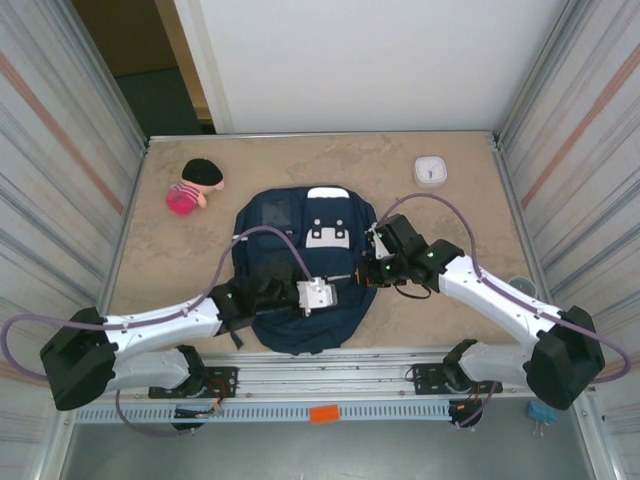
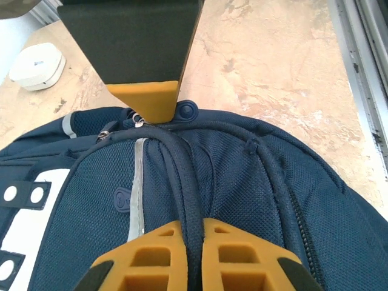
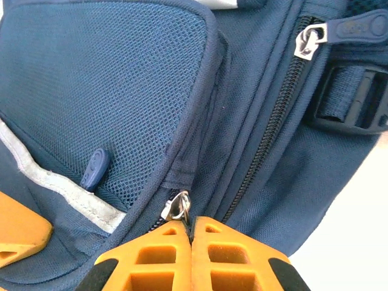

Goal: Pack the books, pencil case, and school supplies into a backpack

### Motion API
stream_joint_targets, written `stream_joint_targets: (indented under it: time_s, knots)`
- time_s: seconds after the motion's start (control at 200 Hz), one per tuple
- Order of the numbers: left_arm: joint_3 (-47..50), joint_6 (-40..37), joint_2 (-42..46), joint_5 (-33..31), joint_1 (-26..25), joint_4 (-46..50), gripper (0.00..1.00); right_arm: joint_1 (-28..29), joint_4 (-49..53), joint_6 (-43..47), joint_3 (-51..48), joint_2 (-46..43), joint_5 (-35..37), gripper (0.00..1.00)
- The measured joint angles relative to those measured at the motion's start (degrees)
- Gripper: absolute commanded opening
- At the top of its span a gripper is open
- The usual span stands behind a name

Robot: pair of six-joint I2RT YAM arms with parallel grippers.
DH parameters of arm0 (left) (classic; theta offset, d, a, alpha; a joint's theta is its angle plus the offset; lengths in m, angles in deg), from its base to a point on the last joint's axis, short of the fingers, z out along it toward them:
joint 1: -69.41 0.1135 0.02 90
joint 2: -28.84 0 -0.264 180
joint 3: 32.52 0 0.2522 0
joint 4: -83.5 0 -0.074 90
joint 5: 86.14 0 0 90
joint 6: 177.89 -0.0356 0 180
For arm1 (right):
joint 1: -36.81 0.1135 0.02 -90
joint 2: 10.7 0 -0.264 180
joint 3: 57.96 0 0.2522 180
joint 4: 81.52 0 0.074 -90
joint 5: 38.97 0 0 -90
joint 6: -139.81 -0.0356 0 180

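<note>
The navy backpack lies flat in the middle of the table, white-patched pocket facing up. My left gripper is shut on a dark piped fabric ridge of the backpack, just right of its middle in the top view. My right gripper is shut on a silver zipper pull beside a mesh side pocket; from above it sits at the bag's right edge. The left wrist view has one of its orange fingertips at that zipper. The books, pencil case and school supplies are out of view.
A pink plush toy with a black hat lies at the back left. A white square device sits at the back right. Corrugated metal walls close both sides, and a metal rail runs along the near edge.
</note>
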Motion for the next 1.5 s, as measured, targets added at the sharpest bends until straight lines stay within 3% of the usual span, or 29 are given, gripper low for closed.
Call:
stream_joint_targets:
  time_s: [0.15, 0.215, 0.291, 0.341, 0.491, 0.591, 0.747, 0.887, 0.967, 1.248, 1.498]
  knots:
    - [0.48, -0.26, -0.17, 1.6, 0.68, 1.11, 0.07, -0.02, -1.11, 1.07, 0.0, 3.61, -2.03, 0.0]
    - [0.5, -0.09, -0.31, 1.88, 0.76, 1.68, 0.27, -0.02, -1.4, 1.36, 0.0, 4.63, -2.69, 0.0]
    - [0.59, 1.11, 0.33, 4.33, 0.28, 1.79, 0.48, -1.03, -1.42, 1.88, -0.02, 5.07, -0.85, 0.27]
    - [0.76, 2.32, 1.66, 5.86, -0.15, 1.79, 0.6, -2.32, -1.2, 1.99, 0.02, 5.05, 1.2, 0.37]
    - [0.83, 11.76, 8.96, 6.29, 0.61, 2.21, 0.72, -3.72, 1.46, 2.62, 2.38, 2.58, 5.81, 0.4]
    - [-2.16, 19.76, 12.76, 2.51, 3.1, 5.92, 0.79, -3.58, 2.14, 2.62, 5.77, -1.6, 5.68, 0.4]
    - [-9.92, 33.33, 13.81, -5.51, 11.85, 13.31, 0.8, -3.34, -1.25, 2.36, 10.56, -4.22, 2.73, 0.41]
    - [-11.69, 44.7, 13.03, -6.1, 23.89, 15.98, 0.78, -2.38, -6.82, 2.14, 11.82, -0.17, 0.83, 0.42]
    - [-10.01, 49.55, 10.95, -5.33, 27.63, 15.39, 0.76, -1.86, -10.36, 1.68, 11.37, 4.37, -0.24, 0.42]
    - [2.51, 56.87, -2.12, -7.23, 28.57, 10.27, 0.72, 0.09, -27.63, -3.74, -2.47, 19.3, 0.17, 0.4]
    - [4.68, 60.54, -9.66, -10.43, 27.12, -2.23, 0.7, 1.81, -38.58, -8.2, -8.52, 17.77, 5.53, 0.4]
